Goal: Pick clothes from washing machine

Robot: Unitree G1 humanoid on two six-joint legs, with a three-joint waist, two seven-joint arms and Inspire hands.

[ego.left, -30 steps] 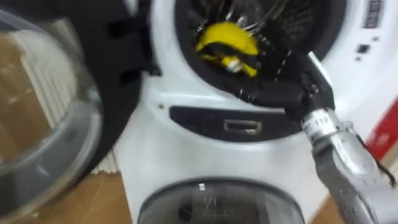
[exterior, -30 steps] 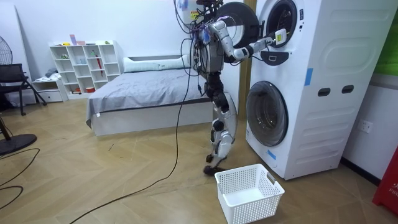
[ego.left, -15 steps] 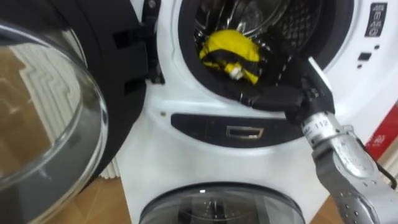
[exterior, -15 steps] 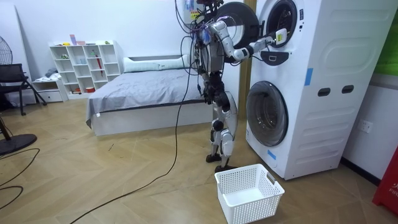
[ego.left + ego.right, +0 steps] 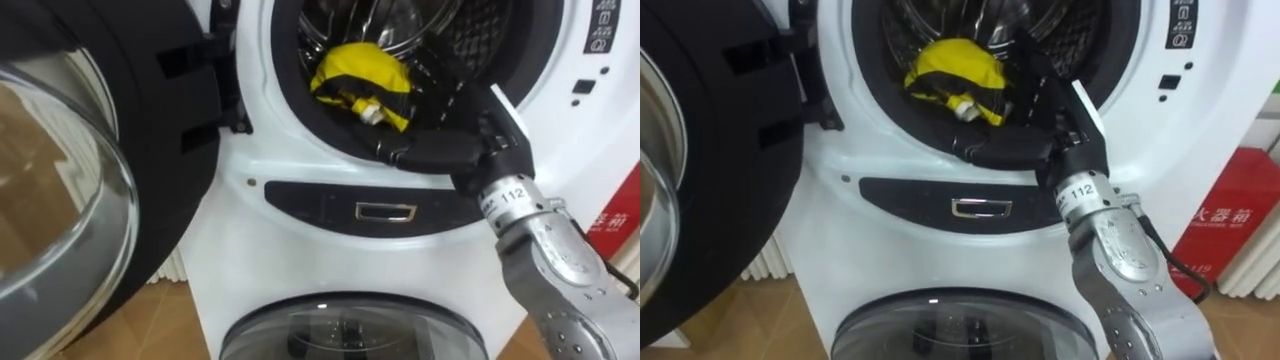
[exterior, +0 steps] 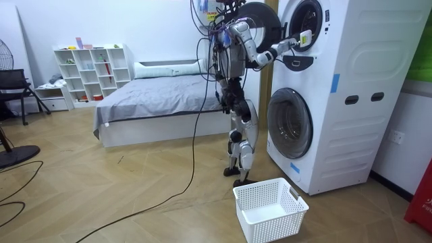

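Observation:
A yellow garment with black bands [image 5: 362,72] lies bunched at the front of the upper washing machine's drum [image 5: 420,30]. My right hand [image 5: 440,150] reaches in over the drum's lower rim, its dark fingers straight and pointing left just below and to the right of the garment. It holds nothing. The right eye view shows the same hand [image 5: 1025,135] beside the garment [image 5: 950,68]. In the room view I stand upright in front of the stacked machines [image 6: 317,88], right arm stretched up to the open drum.
The upper machine's round glass door [image 5: 90,170] stands swung open on my left. The lower machine's closed door [image 5: 350,330] is below. A white laundry basket [image 6: 270,209] sits on the floor by my feet. A red object [image 5: 1230,230] stands at the right.
My feet shifted a small step nearer the machine and the head camera's picture moved slightly. The right hand stays at the drum's rim and the garment lies where it was.

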